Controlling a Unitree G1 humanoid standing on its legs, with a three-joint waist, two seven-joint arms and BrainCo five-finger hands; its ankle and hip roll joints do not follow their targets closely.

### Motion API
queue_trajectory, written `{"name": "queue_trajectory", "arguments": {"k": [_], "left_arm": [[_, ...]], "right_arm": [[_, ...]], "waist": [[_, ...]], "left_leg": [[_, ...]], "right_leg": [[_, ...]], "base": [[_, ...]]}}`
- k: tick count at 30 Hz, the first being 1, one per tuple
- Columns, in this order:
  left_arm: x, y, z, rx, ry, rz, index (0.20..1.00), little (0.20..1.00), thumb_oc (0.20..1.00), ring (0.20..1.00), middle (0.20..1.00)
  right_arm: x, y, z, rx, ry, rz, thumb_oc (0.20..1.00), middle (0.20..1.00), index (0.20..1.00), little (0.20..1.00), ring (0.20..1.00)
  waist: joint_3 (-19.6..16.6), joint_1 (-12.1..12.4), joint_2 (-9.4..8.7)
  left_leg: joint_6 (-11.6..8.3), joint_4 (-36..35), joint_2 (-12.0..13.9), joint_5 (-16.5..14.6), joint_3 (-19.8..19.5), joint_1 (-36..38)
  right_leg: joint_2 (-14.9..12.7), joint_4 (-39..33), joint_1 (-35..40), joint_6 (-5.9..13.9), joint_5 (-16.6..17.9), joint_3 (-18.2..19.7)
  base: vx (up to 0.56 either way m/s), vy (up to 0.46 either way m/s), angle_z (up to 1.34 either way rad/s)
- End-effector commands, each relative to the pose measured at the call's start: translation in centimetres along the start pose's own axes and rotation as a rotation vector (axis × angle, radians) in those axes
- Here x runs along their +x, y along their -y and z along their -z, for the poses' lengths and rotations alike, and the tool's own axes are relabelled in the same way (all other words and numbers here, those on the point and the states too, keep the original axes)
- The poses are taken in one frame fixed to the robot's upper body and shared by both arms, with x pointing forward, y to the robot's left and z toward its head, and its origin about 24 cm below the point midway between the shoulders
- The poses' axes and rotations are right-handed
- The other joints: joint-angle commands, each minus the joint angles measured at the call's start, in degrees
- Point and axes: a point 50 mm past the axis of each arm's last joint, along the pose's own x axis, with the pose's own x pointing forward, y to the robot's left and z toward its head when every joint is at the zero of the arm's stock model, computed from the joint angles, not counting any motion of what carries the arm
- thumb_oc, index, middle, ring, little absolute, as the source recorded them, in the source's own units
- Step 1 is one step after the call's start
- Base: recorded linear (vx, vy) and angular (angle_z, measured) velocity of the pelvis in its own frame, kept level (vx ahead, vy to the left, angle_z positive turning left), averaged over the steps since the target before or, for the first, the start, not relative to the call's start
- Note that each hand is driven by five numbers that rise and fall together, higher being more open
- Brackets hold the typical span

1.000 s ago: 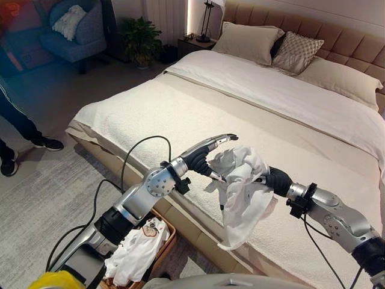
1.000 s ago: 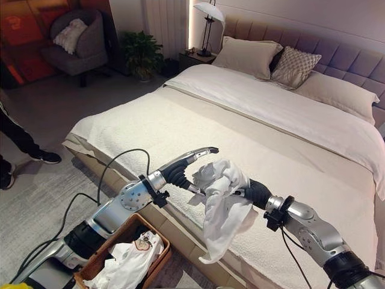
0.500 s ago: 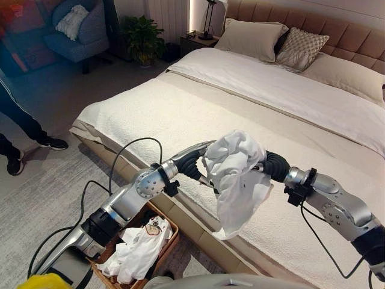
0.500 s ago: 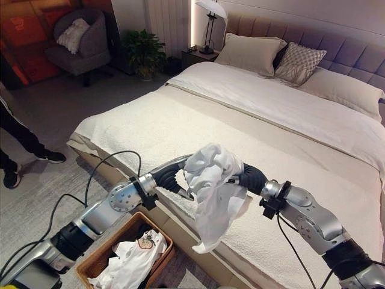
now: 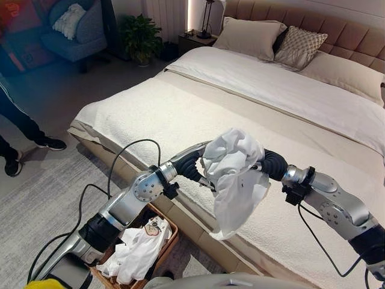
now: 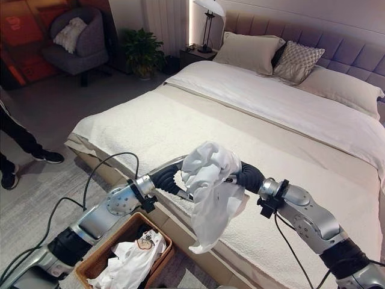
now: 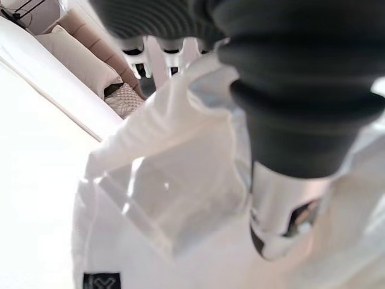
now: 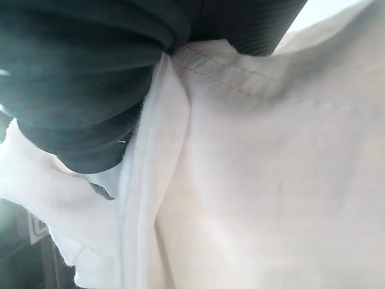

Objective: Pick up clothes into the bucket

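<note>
Both wrist views show fingers (image 7: pixel 283 211) pressing white garment (image 5: pixel 236 171).

- Setting: a bedroom in a home.
- Bed (image 5: pixel 198 114), large, with pale cover and padded headboard (image 5: pixel 337 33).
- Pillows (image 5: pixel 249 39), several, at its head.
- Nightstand (image 5: pixel 195 42) with lamp (image 6: pixel 207 24).
- Armchair (image 5: pixel 75 33) with cushion; potted plant (image 5: pixel 141 39).
- Wicker basket (image 6: pixel 114 256) of clothes on grey carpet (image 5: pixel 42 192).
</note>
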Motion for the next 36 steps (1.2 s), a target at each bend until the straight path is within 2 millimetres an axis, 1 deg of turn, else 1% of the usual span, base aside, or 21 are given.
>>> {"name": "queue_trajectory", "arguments": {"k": [1,3,7,14,23,25,27,28,30,31,32,33,34,35,36], "left_arm": [[-0.1,-0.7,-1.3,0.022,0.081,-0.032,1.000,1.000,1.000,1.000,1.000],[-0.3,-0.4,-1.3,-0.005,0.084,-0.023,1.000,1.000,1.000,1.000,1.000],[-0.5,0.2,-1.0,-0.114,0.073,-0.012,1.000,1.000,1.000,1.000,1.000],[-0.5,1.0,-0.4,-0.222,0.066,0.009,1.000,1.000,1.000,1.000,1.000],[-0.5,0.8,0.5,-0.248,0.039,0.005,1.000,1.000,1.000,1.000,1.000],[-0.6,0.7,0.9,-0.232,0.023,-0.002,1.000,1.000,1.000,1.000,1.000],[-1.1,0.4,2.1,-0.189,-0.031,-0.022,1.000,1.000,1.000,1.000,1.000],[-1.1,0.4,2.1,-0.189,-0.030,-0.022,1.000,1.000,1.000,1.000,1.000],[-1.5,0.3,2.9,-0.167,-0.069,-0.045,1.000,1.000,1.000,1.000,1.000],[-2.1,0.0,3.6,-0.138,-0.104,-0.072,1.000,1.000,1.000,1.000,1.000],[-2.6,-0.3,3.9,-0.142,-0.119,-0.106,1.000,1.000,1.000,1.000,1.000],[-2.6,-0.3,3.9,-0.142,-0.119,-0.105,1.000,1.000,1.000,1.000,1.000],[-2.3,-1.0,3.4,-0.131,-0.096,-0.114,1.000,1.000,1.000,1.000,1.000],[-1.3,-2.4,2.4,-0.125,-0.049,-0.147,1.000,1.000,1.000,1.000,1.000],[-1.3,-2.4,2.4,-0.125,-0.048,-0.146,1.000,1.000,1.000,1.000,1.000]], "right_arm": [[1.0,-1.3,-3.3,-0.068,0.153,-0.097,0.200,0.200,0.200,0.200,0.200],[1.1,-1.4,-3.1,-0.058,0.151,-0.100,0.200,0.200,0.200,0.200,0.200],[1.3,-1.7,-2.7,-0.048,0.144,-0.114,0.200,0.200,0.200,0.200,0.200],[2.1,-2.3,-3.0,-0.037,0.175,-0.149,0.200,0.200,0.200,0.200,0.200],[2.9,-3.1,-2.7,-0.013,0.179,-0.196,0.200,0.200,0.200,0.200,0.200],[3.0,-3.1,-2.8,-0.014,0.180,-0.201,0.200,0.200,0.200,0.200,0.200],[3.0,-3.1,-2.8,-0.014,0.180,-0.202,0.200,0.200,0.200,0.200,0.200],[3.0,-3.1,-2.7,-0.014,0.180,-0.203,0.200,0.200,0.200,0.200,0.200],[2.8,-2.9,-2.7,-0.015,0.178,-0.189,0.200,0.200,0.200,0.200,0.200],[2.2,-2.5,-2.3,-0.008,0.170,-0.151,0.200,0.200,0.200,0.200,0.200],[1.7,-2.0,-2.0,-0.005,0.162,-0.114,0.200,0.200,0.200,0.200,0.200],[1.7,-2.0,-2.0,-0.005,0.162,-0.114,0.200,0.200,0.200,0.200,0.200],[1.2,-1.7,-1.8,-0.003,0.154,-0.092,0.200,0.200,0.200,0.200,0.200],[0.2,-1.1,-0.8,0.012,0.117,-0.036,0.200,0.200,0.200,0.200,0.200],[0.2,-1.0,-0.8,0.012,0.117,-0.035,0.200,0.200,0.200,0.200,0.200]], "waist": [[-2.06,0.45,-1.81],[-2.07,0.46,-1.85],[-2.09,0.55,-1.85],[-2.00,0.47,-1.67],[-2.10,0.23,-1.49],[-2.06,0.19,-1.41],[-2.09,0.16,-1.39],[-2.09,0.15,-1.39],[-2.15,0.06,-1.42],[-2.20,0.04,-1.42],[-2.19,0.12,-1.40],[-2.22,0.14,-1.40],[-2.28,0.10,-1.35],[-2.30,-0.12,-1.33],[-2.28,-0.06,-1.33]], "left_leg": [[-0.21,3.76,-0.17,-3.61,1.05,-3.13],[-0.19,3.86,-0.16,-3.62,0.96,-3.21],[-0.19,3.96,-0.10,-3.61,0.96,-3.29],[-0.20,3.82,-0.08,-3.58,1.17,-3.17],[-0.33,3.62,-0.10,-3.51,1.40,-3.06],[-0.37,3.59,-0.07,-3.52,1.50,-2.99],[-0.44,3.62,-0.08,-3.56,1.58,-2.95],[-0.44,3.63,-0.08,-3.56,1.59,-2.95],[-0.50,3.63,-0.05,-3.61,1.63,-2.86],[-0.56,3.61,0.04,-3.61,1.65,-2.85],[-0.59,3.62,0.07,-3.57,1.66,-2.88],[-0.59,3.62,0.07,-3.57,1.66,-2.88],[-0.60,3.52,0.06,-3.56,1.64,-2.86],[-0.62,3.50,0.04,-3.49,1.52,-2.87],[-0.62,3.51,0.04,-3.49,1.50,-2.86]], "right_leg": [[-0.34,4.34,-2.50,0.39,-1.60,0.54],[-0.39,4.38,-2.48,0.36,-1.59,0.44],[-0.39,4.38,-2.56,0.32,-1.57,0.38],[-0.35,4.30,-2.59,0.35,-1.51,0.56],[-0.35,4.18,-2.63,0.40,-1.40,0.72],[-0.32,4.24,-2.64,0.41,-1.49,0.74],[-0.31,4.25,-2.61,0.43,-1.55,0.82],[-0.31,4.25,-2.61,0.43,-1.56,0.82],[-0.29,4.27,-2.63,0.47,-1.55,0.85],[-0.27,4.28,-2.58,0.48,-1.60,0.85],[-0.27,4.31,-2.58,0.47,-1.62,0.77],[-0.27,4.32,-2.58,0.47,-1.63,0.77],[-0.26,4.30,-2.56,0.48,-1.63,0.70],[-0.25,4.30,-2.52,0.47,-1.59,0.55],[-0.25,4.30,-2.50,0.47,-1.59,0.53]], "base": [[0.00,0.000,0.00],[0.00,0.000,0.00],[0.00,0.000,0.00],[0.00,0.000,0.00],[0.00,0.000,0.00],[0.00,0.000,0.00],[0.00,0.000,0.00],[0.00,0.000,0.00],[0.00,0.000,0.00],[0.00,0.000,0.00],[0.00,0.000,0.00],[0.00,0.000,0.00],[0.00,0.000,0.00],[0.00,0.000,0.00],[0.00,0.000,0.00]]}}
